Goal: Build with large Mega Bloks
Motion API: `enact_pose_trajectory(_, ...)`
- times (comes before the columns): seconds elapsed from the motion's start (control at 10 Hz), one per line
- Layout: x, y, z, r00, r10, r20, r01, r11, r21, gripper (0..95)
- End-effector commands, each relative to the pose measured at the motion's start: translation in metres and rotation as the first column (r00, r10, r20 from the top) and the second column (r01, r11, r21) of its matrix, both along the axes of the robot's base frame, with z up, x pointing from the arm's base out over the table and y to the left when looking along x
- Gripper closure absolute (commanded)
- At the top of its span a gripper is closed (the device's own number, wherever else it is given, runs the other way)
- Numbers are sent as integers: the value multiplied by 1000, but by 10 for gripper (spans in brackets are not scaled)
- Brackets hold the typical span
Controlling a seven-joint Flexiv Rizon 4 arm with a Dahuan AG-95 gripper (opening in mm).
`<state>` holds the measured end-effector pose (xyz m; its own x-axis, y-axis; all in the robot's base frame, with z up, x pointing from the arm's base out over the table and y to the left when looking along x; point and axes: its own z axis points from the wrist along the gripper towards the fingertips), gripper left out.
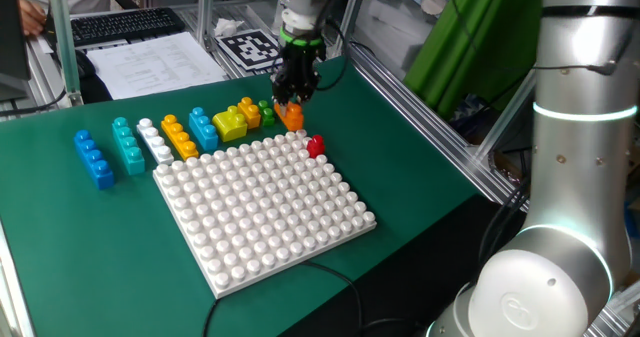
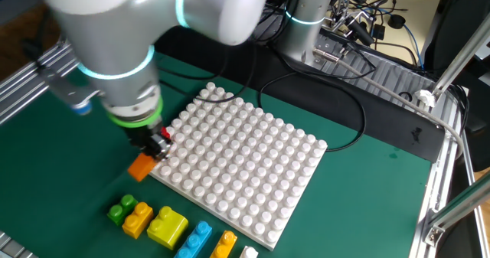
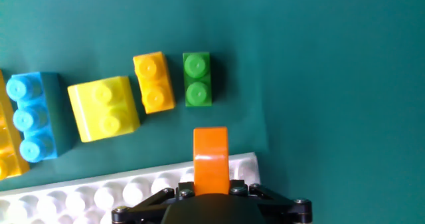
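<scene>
We saw the orange brick (image 3: 210, 159) clamped between the fingers of the gripper (image 1: 296, 94), raised off the green mat (image 1: 420, 167) just beside the corner of the white baseplate (image 1: 265, 209). The build had barely begun, by our reading: only a small red brick (image 1: 316, 145) sat at the plate's edge (whether pressed onto the studs or merely lying against them, we could not tell), and the rest of the studs were bare.

Left to place were the loose bricks lined up on the mat beyond the plate: the green brick (image 3: 197, 80), a small yellow-orange brick (image 3: 154, 82), the wide yellow brick (image 3: 104, 108), a blue brick (image 3: 32, 116), and, further along in one fixed view, a long orange brick (image 1: 179, 137), a white brick (image 1: 154, 141), a teal brick (image 1: 127, 144) and a second blue brick (image 1: 94, 159).

The hand view showed the grip plainly, with the brick hanging over the plate's rim, but missed the red brick and the row's far end. The other fixed view showed the brick clear of the mat, the arm hiding the gripper's upper part.
</scene>
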<state>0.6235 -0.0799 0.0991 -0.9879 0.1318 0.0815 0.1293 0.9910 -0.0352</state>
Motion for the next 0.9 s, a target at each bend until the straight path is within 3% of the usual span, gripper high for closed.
enact_pose_trajectory(0.1, 1, 3, -5, 1000, -4, -6, 4, 1000, 3, 950)
enact_pose_trajectory(0.5, -9, 12, -19, 1000, -16, 14, 16, 1000, 4, 950)
enact_pose_trajectory(0.9, -18, 11, -23, 1000, -17, 22, 16, 1000, 6, 950)
